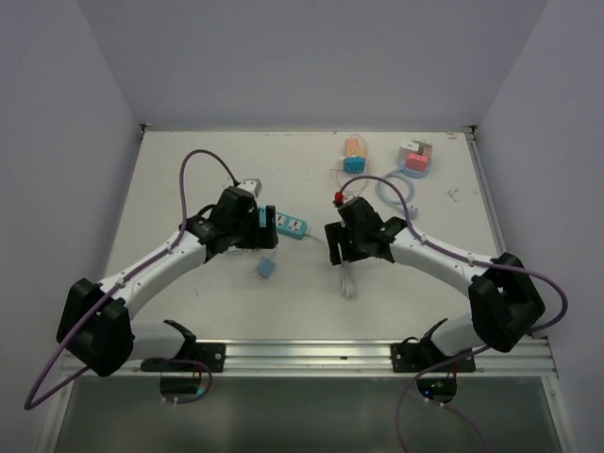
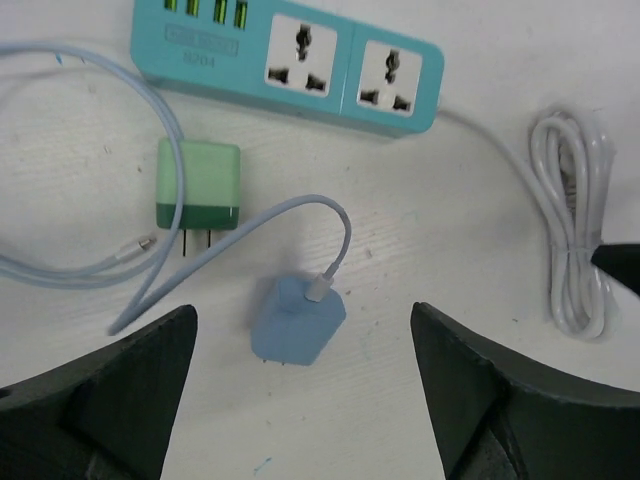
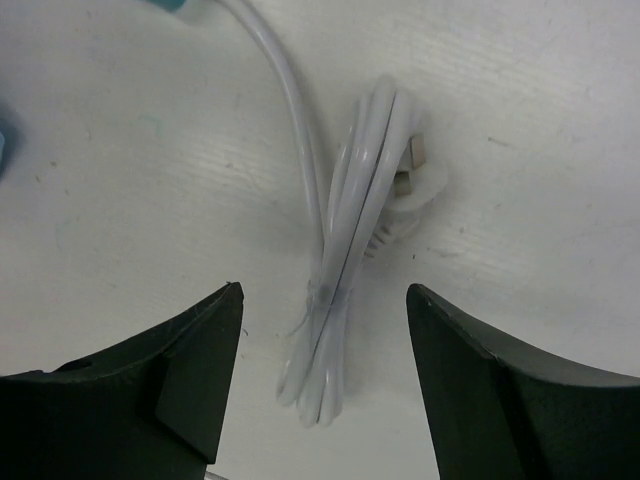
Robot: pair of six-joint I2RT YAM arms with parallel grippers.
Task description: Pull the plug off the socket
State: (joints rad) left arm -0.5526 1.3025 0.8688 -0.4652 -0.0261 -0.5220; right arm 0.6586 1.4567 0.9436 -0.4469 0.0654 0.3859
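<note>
A teal power strip lies across the top of the left wrist view, and both of its round-pin sockets are empty. It also shows in the top view. A blue plug adapter with a pale blue cable in it lies loose on the table, below the strip. A green adapter lies beside it, prongs out. My left gripper is open above the blue adapter, one finger on each side, not touching it. My right gripper is open above the strip's bundled white cord.
An orange and blue adapter and a pink and white adapter on a coiled blue cable lie at the back right. The blue adapter and the white cord bundle lie between the two arms. White walls enclose the table.
</note>
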